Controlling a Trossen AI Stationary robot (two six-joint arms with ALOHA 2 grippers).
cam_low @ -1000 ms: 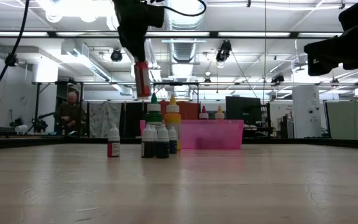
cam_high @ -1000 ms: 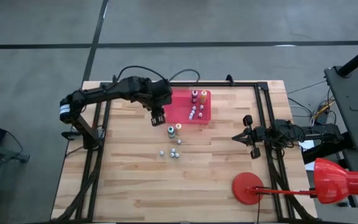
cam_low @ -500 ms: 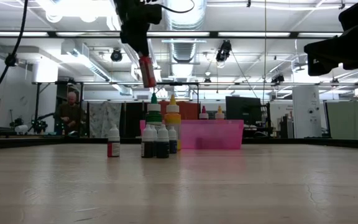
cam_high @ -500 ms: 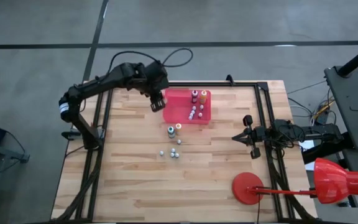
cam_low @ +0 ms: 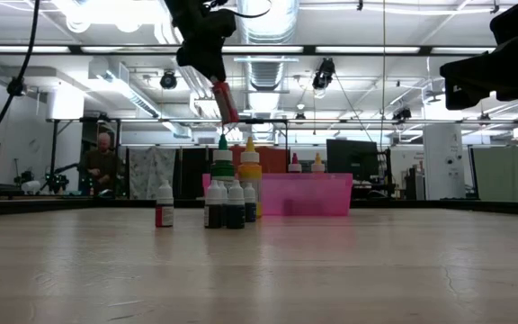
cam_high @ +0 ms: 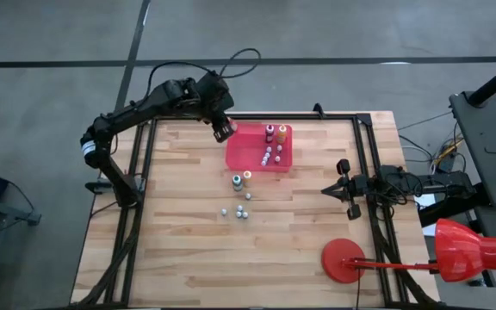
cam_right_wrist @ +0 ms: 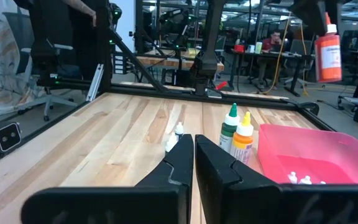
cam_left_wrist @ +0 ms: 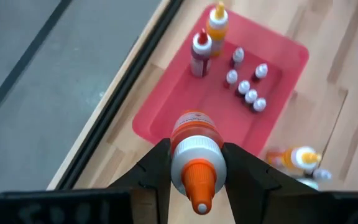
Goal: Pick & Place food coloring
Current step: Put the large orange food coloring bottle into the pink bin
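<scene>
My left gripper hangs over the far left corner of the flat red tray, shut on an orange food coloring bottle. The same bottle shows high up in the low view. Two taller bottles and several small ones stand in the tray. On the wood near the tray stand a green-capped bottle, a yellow bottle and several small ones. My right gripper waits shut at the table's right side. My left gripper pinches the orange bottle's upper end, at the white collar under its cap, between its two fingers. The fingers come slanting down from above. The bottle hangs lifted clear over the tray's corner, tilted, cap end up and base lowest.
A black frame rail runs along the table's left edge and another along the right. A red stand with a round base sits at the near right. Bare wood lies toward the near left.
My left gripper has carried the orange bottle up and toward the table's far edge, from beside the tray's left side to over its far left corner. The bottle has tipped from about upright to slanting.
</scene>
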